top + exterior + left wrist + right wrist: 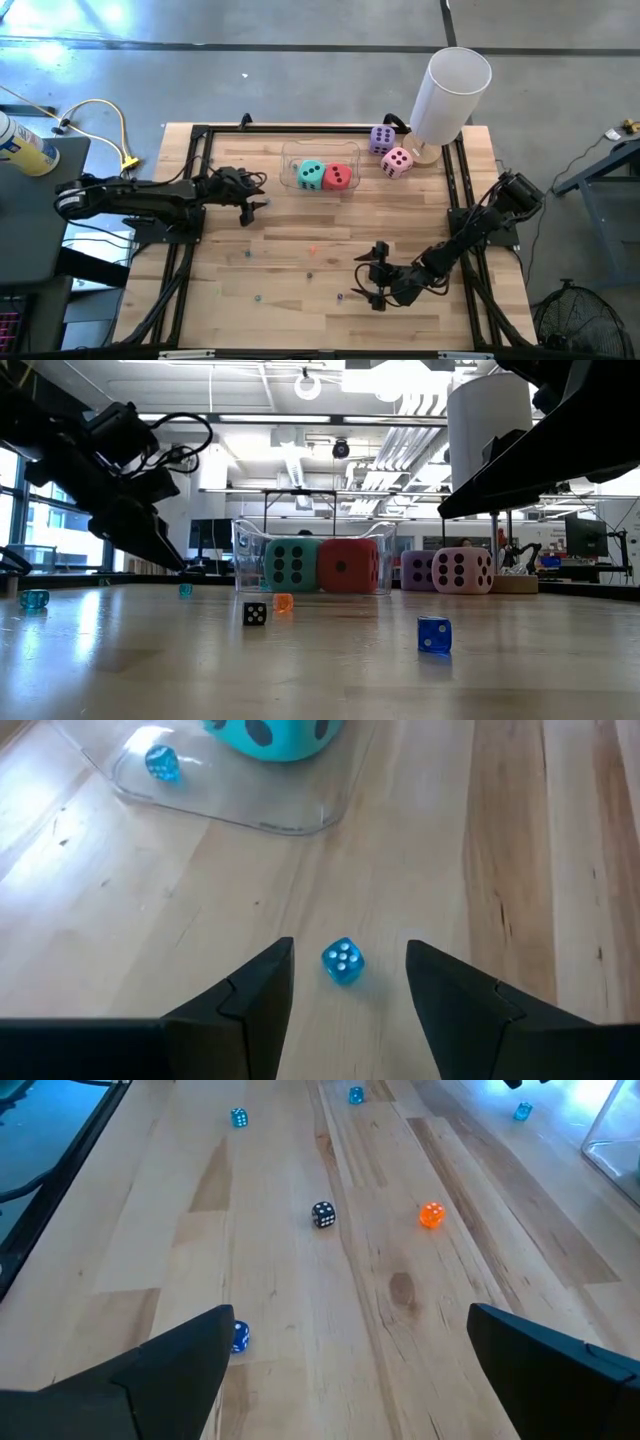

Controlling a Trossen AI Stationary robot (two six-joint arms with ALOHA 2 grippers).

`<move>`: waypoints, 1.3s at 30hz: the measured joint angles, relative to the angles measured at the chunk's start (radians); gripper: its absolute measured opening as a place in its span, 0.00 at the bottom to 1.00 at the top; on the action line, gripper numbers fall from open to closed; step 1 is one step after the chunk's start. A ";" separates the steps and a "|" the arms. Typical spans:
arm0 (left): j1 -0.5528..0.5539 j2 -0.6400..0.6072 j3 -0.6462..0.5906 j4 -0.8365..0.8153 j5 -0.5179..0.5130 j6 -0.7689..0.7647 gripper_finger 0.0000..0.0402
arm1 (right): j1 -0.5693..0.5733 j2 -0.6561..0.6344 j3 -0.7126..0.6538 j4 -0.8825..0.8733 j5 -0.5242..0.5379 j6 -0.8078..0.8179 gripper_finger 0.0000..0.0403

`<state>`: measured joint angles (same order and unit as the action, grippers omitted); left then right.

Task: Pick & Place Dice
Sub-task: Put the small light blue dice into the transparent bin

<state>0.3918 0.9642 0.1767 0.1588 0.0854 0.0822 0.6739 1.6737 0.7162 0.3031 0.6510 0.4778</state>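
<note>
A teal die and a red die sit side by side on the floor of a clear box at the table's far middle. A purple die and a pink die rest on the wood by the white cylinder. My left gripper stands open just left of the box, slanting down, its fingers on either side of a small blue die without touching it. My right gripper hangs open over the near middle of the table.
Small dice are scattered on the wood: a black one, an orange one, a blue one and teal ones. Another small blue die lies inside the box. Black frame rails run along the table's edges.
</note>
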 joint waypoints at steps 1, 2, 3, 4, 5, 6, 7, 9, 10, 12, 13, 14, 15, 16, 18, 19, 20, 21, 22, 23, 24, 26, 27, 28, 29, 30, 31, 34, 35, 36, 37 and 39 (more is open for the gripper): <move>0.002 0.000 -0.004 0.006 0.004 -0.001 0.46 | 0.000 0.000 0.000 0.000 0.000 0.000 0.97; 0.003 0.000 -0.006 0.010 0.005 -0.001 0.46 | 0.000 0.000 0.000 0.000 0.000 0.000 0.97; 0.004 0.000 -0.009 0.015 0.006 -0.001 0.46 | 0.000 0.000 0.000 0.000 0.000 0.000 0.97; 0.004 0.000 -0.012 0.019 0.005 -0.001 0.46 | 0.000 0.000 0.000 0.000 0.000 0.001 0.97; 0.004 0.000 -0.016 0.024 0.006 -0.001 0.46 | 0.000 0.000 0.000 0.000 0.000 0.005 0.97; 0.004 0.000 -0.018 0.027 0.006 0.002 0.46 | 0.000 0.000 0.000 0.000 0.000 0.007 0.97; 0.004 0.000 -0.018 0.027 0.005 0.006 0.46 | 0.000 0.000 0.000 0.000 0.000 0.008 0.97; 0.004 0.004 -0.018 0.033 0.006 0.013 0.46 | 0.000 0.000 0.000 0.000 0.000 0.008 0.97; 0.004 0.010 -0.018 0.036 0.006 0.014 0.46 | 0.000 0.000 0.000 0.000 0.000 0.008 0.97; 0.004 0.025 -0.018 0.035 0.015 0.016 0.46 | 0.000 0.000 0.000 0.000 0.000 0.008 0.97; 0.004 0.037 -0.018 0.042 0.022 0.021 0.46 | 0.000 0.000 0.000 0.000 0.000 0.009 0.97; 0.004 0.052 -0.018 0.051 0.031 0.023 0.46 | 0.000 0.000 0.000 0.000 0.000 0.012 0.97; 0.004 0.067 -0.018 0.062 0.033 0.023 0.46 | 0.000 0.000 0.000 0.000 0.000 0.013 0.97; 0.004 0.082 -0.018 0.072 0.033 0.023 0.46 | 0.000 0.000 0.000 0.000 0.000 0.014 0.97; 0.004 0.117 -0.018 0.100 0.035 0.029 0.46 | 0.000 0.000 0.000 0.000 0.000 0.014 0.97; 0.004 0.135 -0.018 0.113 0.035 0.033 0.46 | 0.000 0.000 0.000 0.000 0.000 0.014 0.97; 0.004 0.151 -0.018 0.125 0.034 0.034 0.46 | 0.000 0.000 0.000 0.000 0.000 0.015 0.97; 0.004 0.171 -0.018 0.144 0.032 0.034 0.46 | 0.000 0.000 0.000 0.000 0.000 0.015 0.97; 0.004 0.190 -0.018 0.164 0.030 0.034 0.46 | 0.000 0.000 0.000 0.000 0.000 0.015 0.97; 0.004 0.207 -0.018 0.180 0.026 0.034 0.46 | 0.000 0.000 0.000 0.000 0.000 0.015 0.97; 0.004 0.224 -0.018 0.193 0.017 0.035 0.46 | 0.000 0.000 0.000 0.000 0.000 0.015 0.97; 0.004 0.260 -0.018 0.222 0.013 0.034 0.46 | 0.000 0.000 0.000 0.000 0.000 0.015 0.97; 0.004 0.277 -0.018 0.239 0.013 0.034 0.46 | 0.000 0.000 0.000 0.000 0.000 0.015 0.97; 0.004 0.293 -0.017 0.254 0.015 0.034 0.46 | 0.000 0.000 0.000 0.000 0.000 0.015 0.97; 0.004 0.312 -0.017 0.267 0.014 0.034 0.46 | 0.000 0.000 0.000 0.000 0.000 0.015 0.97; 0.004 0.330 -0.017 0.279 0.015 0.034 0.46 | 0.000 0.000 0.000 0.000 0.000 0.016 0.97; 0.004 0.345 -0.016 0.288 0.016 0.034 0.46 | 0.000 0.000 0.000 0.000 0.001 0.017 0.97; 0.004 0.381 -0.015 0.298 0.017 0.033 0.46 | 0.000 0.000 0.000 0.000 0.004 0.017 0.97; 0.004 0.389 -0.015 0.299 0.019 0.028 0.46 | 0.000 0.000 0.000 0.000 0.004 0.017 0.97; 0.004 0.393 -0.014 0.298 0.022 0.024 0.46 | 0.000 0.000 0.000 0.000 0.004 0.017 0.97; 0.004 0.396 -0.014 0.297 0.022 0.019 0.46 | 0.000 0.000 0.000 0.000 0.004 0.019 0.97; 0.004 0.397 -0.014 0.290 0.022 0.010 0.46 | 0.000 0.000 0.000 0.000 0.004 0.025 0.97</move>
<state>0.3954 1.3611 0.1631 0.4490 0.1070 0.0921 0.6739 1.6737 0.7160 0.3031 0.6548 0.5023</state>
